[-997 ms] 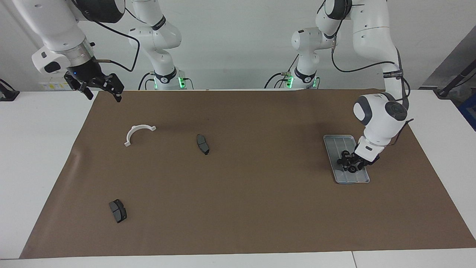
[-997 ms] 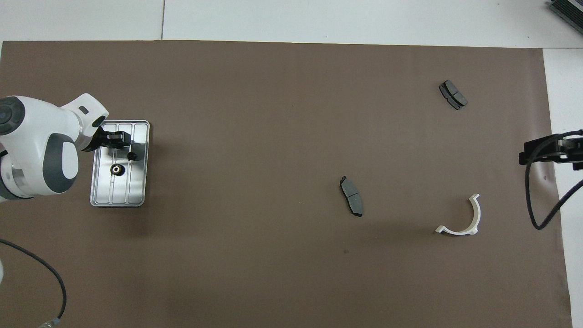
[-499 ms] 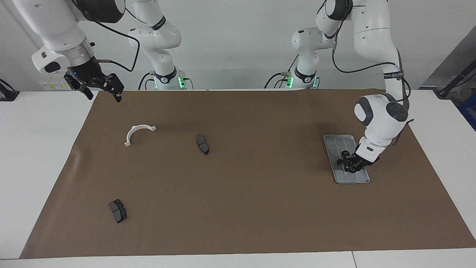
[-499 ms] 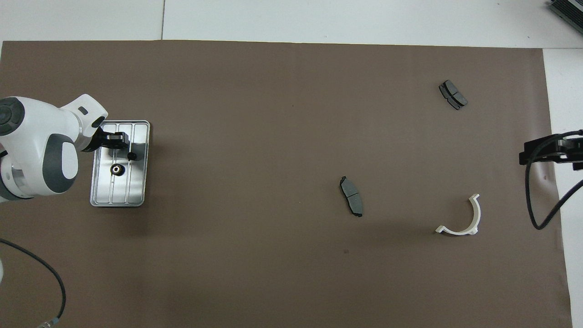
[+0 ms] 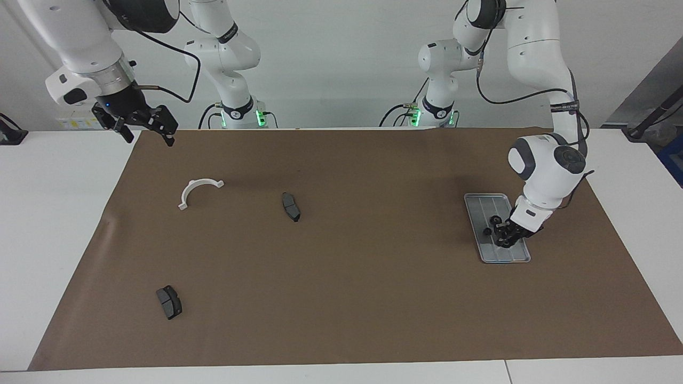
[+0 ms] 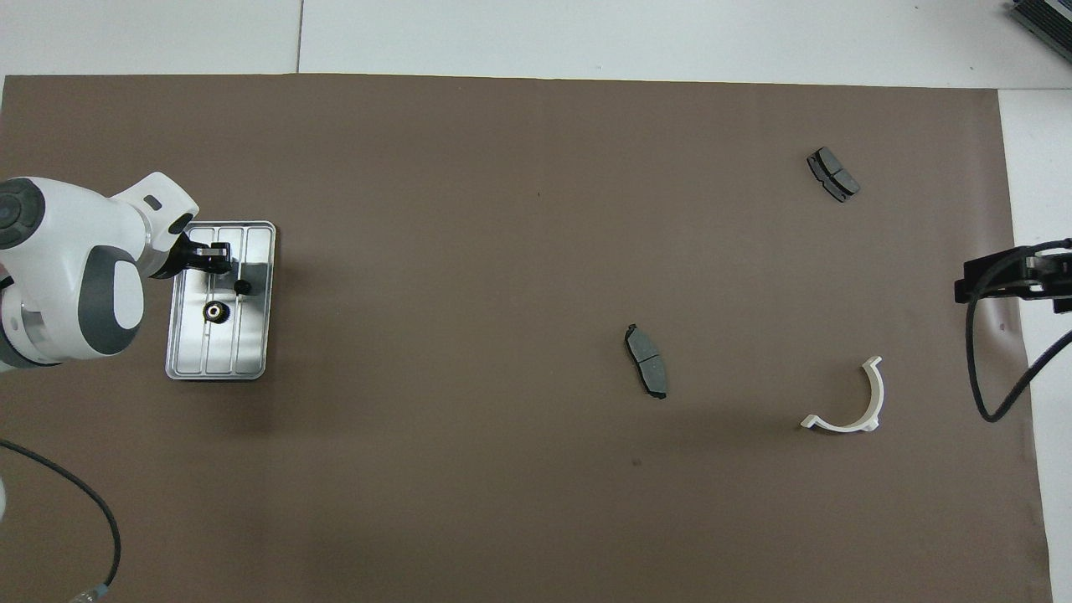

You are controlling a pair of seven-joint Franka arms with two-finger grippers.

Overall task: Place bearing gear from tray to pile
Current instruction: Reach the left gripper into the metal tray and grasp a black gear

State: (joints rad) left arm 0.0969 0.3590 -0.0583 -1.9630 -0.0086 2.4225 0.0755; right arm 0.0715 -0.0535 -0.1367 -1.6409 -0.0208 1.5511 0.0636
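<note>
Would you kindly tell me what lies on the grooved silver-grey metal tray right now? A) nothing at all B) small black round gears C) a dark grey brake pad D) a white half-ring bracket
B: small black round gears lie on the grooved silver-grey metal tray, under the left claw.

A plain white wall (image 5: 341, 64) runs along the far edge of a white table (image 5: 53, 213). A brown paper sheet (image 5: 341, 298) covers most of the tabletop, leaving white margins at both ends and along the near edge. A seam (image 6: 300, 38) splits the tabletop into panels. At the right, a grey panel (image 5: 648, 90) leans by the wall. The light is even and soft.
</note>
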